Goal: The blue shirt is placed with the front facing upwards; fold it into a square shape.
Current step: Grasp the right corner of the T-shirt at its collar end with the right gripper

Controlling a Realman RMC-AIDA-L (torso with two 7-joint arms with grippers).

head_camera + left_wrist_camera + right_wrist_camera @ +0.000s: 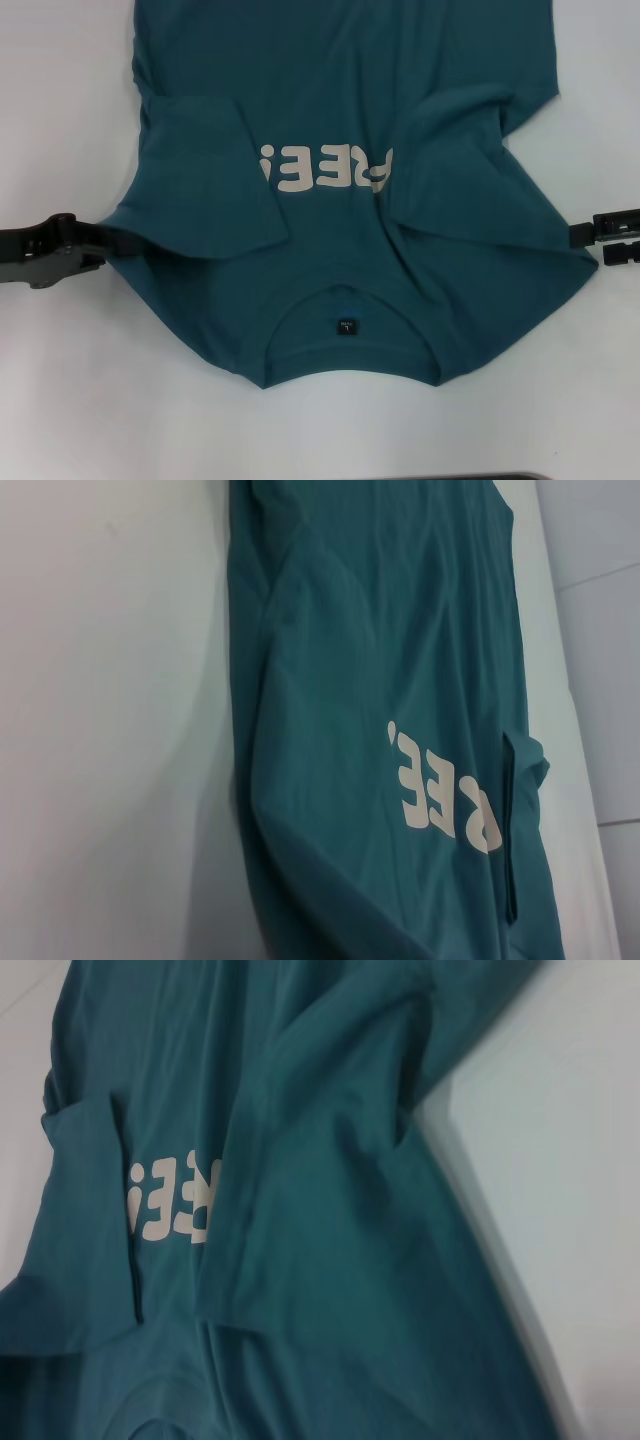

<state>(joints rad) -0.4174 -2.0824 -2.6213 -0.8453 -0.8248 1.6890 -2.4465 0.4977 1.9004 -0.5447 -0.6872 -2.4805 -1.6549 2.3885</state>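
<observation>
The blue shirt (pixel 340 120) lies face up on the white table, collar toward me, with a small dark neck label (pixel 345 326). Both sleeves are folded inward over the chest and partly cover the off-white letters (pixel 325 168). My left gripper (pixel 92 247) sits at the shirt's left shoulder edge and touches the cloth. At the right shoulder edge is my right gripper (pixel 600 240), close against the fabric. The left wrist view shows the shirt (pixel 380 730) with its letters (pixel 440 785). The right wrist view shows the shirt (pixel 300 1260) and a folded sleeve.
A bare white tabletop (pixel 70 380) surrounds the shirt on the left, right and near side. The shirt's lower part runs out of the head view at the far side. A dark edge (pixel 460 477) shows at the near rim.
</observation>
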